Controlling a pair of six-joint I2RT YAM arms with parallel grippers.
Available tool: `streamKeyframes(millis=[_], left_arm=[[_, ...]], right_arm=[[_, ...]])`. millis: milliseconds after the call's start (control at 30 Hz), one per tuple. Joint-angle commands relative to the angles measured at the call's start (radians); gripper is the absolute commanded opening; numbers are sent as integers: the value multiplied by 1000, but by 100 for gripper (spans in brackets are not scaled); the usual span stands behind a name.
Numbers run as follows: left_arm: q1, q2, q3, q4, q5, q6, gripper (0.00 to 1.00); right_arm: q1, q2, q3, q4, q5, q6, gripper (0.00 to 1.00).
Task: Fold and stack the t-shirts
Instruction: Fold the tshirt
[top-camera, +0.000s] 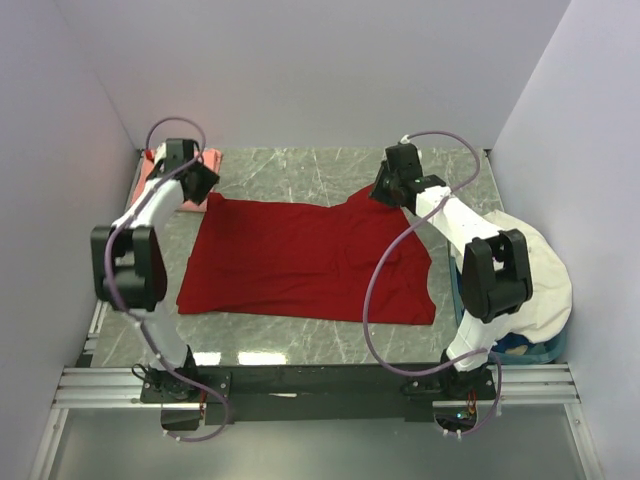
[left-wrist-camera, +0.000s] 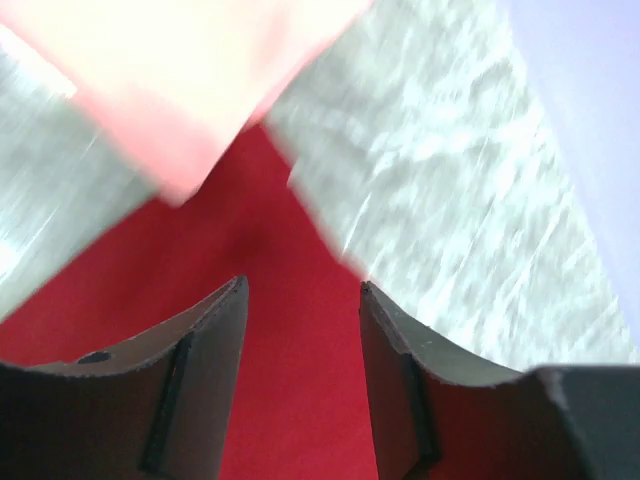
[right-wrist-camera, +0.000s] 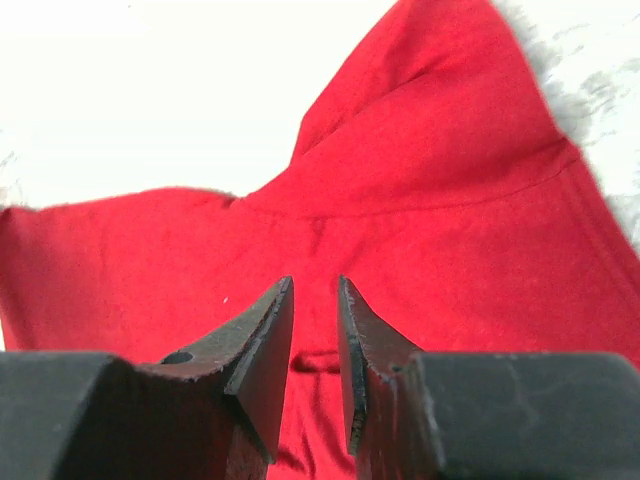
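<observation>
From above, the red shirt lies spread on the desk, and the pink shirt sits at the far left corner. The 2 arms reach over the red shirt's far edge.

At the left wrist, the left claw hangs open above red cloth.

At the right wrist, the right claw is nearly closed, and it pinches no cloth.

Folding looks barely begun. Next, both claws need firm grips on that edge.

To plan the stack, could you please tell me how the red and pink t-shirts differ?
The red t-shirt lies spread centrally; the pink t-shirt sits in the far-left corner. The red t-shirt covers a wide area; the pink t-shirt shows only a small patch. Both rest on the table.
</observation>
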Motion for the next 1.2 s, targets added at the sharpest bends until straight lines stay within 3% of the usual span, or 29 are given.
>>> streamKeyframes(millis=[0, 200, 400, 567, 1167], left_arm=[[-29, 135, 169, -88, -88, -22, 53], [-33, 373, 413, -154, -168, -32, 49], [-53, 468, 531, -200, -286, -17, 47], [-88, 497, 574, -245, -390, 27, 46], [-130, 603, 632, -306, -475, 58, 36]], right_arm=[[-40, 32, 51, 20, -37, 8, 31], [-115, 90, 91, 36, -106, 4, 31], [-161, 126, 99, 59, -138, 4, 31], [-181, 143, 91, 71, -159, 9, 31], [-259, 236, 172, 62, -253, 29, 32]])
